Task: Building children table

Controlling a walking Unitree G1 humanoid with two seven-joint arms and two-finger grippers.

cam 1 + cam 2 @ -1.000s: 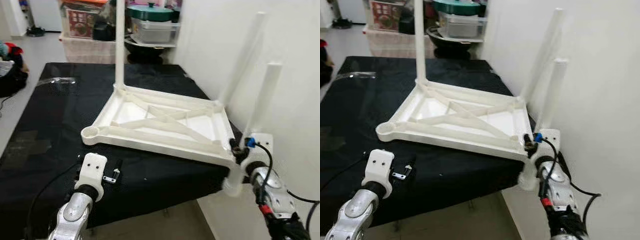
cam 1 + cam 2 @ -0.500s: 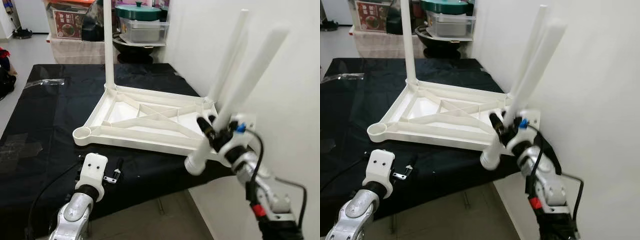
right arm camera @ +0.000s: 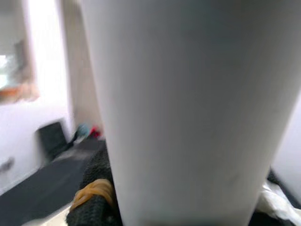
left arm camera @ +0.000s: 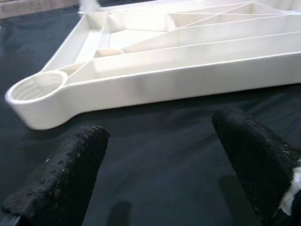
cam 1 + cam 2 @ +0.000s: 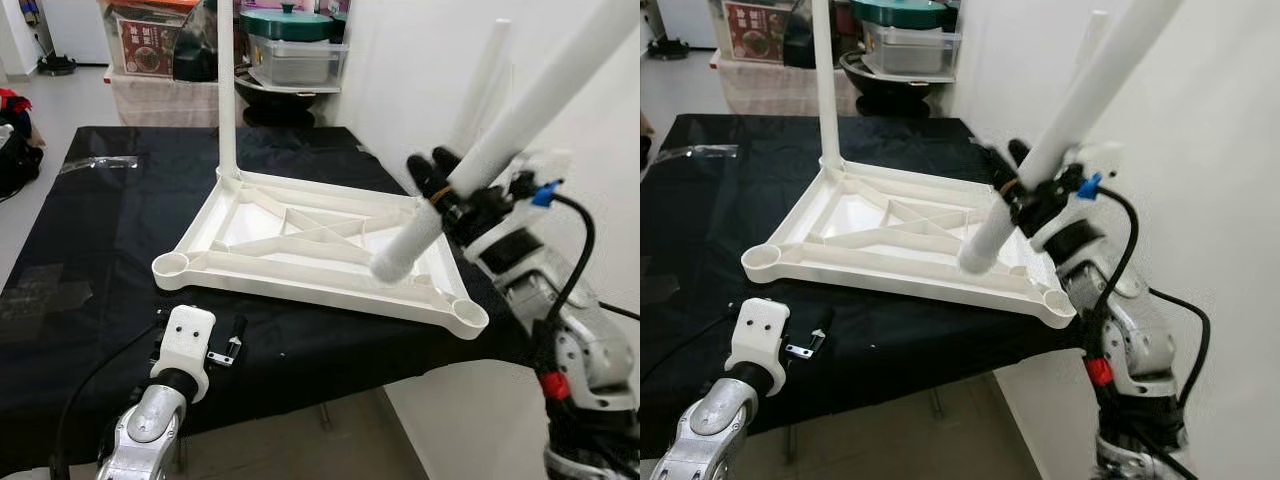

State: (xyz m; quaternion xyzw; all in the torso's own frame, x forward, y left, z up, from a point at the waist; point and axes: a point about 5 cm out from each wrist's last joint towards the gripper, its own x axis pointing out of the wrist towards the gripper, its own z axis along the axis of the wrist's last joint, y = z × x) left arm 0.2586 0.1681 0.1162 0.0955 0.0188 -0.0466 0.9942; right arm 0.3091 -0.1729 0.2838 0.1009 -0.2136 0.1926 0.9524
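Above the upturned tabletop (image 5: pixel 300 240) on the black table (image 5: pixel 90 230), the right gripper (image 5: pixel 450 190) clamps a tilted white leg (image 5: pixel 520 115), lower end above-left of the near-right socket (image 5: pixel 468 312); left gripper (image 4: pixel 160 155) gapes, idle.

Head pair looking down at tabletop (image 5: pixel 300 240), wrist views close-up

Black-covered desk (image 5: pixel 90 230) abuts white wall (image 5: pixel 410 70) on its right; storage bins (image 5: pixel 295 55) behind, pale floor (image 5: pixel 50 110).
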